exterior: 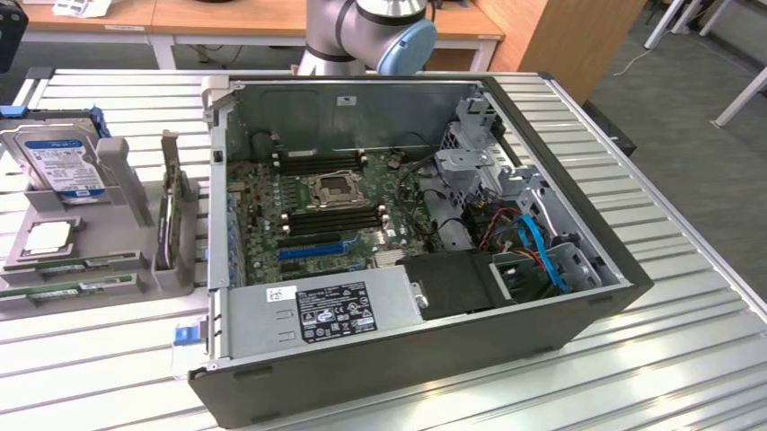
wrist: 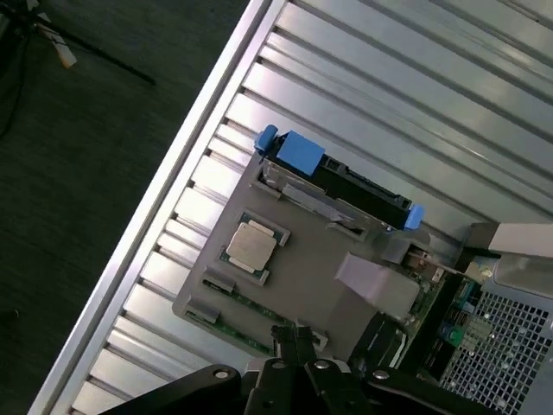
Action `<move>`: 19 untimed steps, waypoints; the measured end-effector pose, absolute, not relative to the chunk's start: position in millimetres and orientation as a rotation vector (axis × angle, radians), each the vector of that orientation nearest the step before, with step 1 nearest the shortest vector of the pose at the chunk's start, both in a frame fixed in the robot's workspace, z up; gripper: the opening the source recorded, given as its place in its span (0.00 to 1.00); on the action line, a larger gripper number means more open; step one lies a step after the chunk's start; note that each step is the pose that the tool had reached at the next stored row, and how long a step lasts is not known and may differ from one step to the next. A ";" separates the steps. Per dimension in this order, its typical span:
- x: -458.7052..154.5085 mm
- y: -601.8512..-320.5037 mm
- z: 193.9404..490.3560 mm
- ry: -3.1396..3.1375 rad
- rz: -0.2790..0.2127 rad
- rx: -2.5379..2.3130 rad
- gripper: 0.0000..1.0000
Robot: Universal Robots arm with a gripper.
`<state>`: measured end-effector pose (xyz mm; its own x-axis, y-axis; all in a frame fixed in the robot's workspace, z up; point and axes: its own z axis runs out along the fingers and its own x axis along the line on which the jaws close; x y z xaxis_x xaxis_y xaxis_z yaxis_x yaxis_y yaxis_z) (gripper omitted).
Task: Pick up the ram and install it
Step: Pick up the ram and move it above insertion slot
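Observation:
Two ram sticks, thin green boards, lie side by side in the front slots of a grey holder (exterior: pixel 120 287): one ram stick (exterior: pixel 90 263) and the other (exterior: pixel 66 290). From the wrist camera I see a green ram edge (wrist: pixel 246 301) along the holder's rim (wrist: pixel 302 277). My gripper (wrist: pixel 294 339) hangs well above that rim with its dark fingers shut together and nothing between them. In the open computer case (exterior: pixel 576 296), the motherboard's black memory slots (exterior: pixel 336 218) sit beside the processor socket (exterior: pixel 332 189).
The holder also carries a square silver processor (exterior: pixel 48 235), an upright hard drive (exterior: pixel 60 162) and a standing card (exterior: pixel 174 220). A blue-tabbed drive (wrist: pixel 346 186) lies behind the processor (wrist: pixel 252 246). The arm's base (exterior: pixel 359 27) rises behind the case. The slatted table edge (wrist: pixel 155 233) drops to dark floor.

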<state>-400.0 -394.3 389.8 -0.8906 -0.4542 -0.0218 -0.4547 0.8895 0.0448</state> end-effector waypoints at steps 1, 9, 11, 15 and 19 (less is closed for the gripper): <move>-400.0 -394.3 389.8 3.039 0.076 -0.750 0.10; -400.0 -394.3 389.8 2.998 0.077 -0.908 0.10; -400.0 -394.3 389.8 2.985 0.077 -0.951 0.10; -400.0 -394.3 389.8 2.960 0.078 -1.031 0.10; -400.0 -394.3 389.8 2.934 0.078 -1.107 0.10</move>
<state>-400.0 -394.3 389.8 -0.7507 -0.6603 -0.0219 -0.6605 0.7495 0.0447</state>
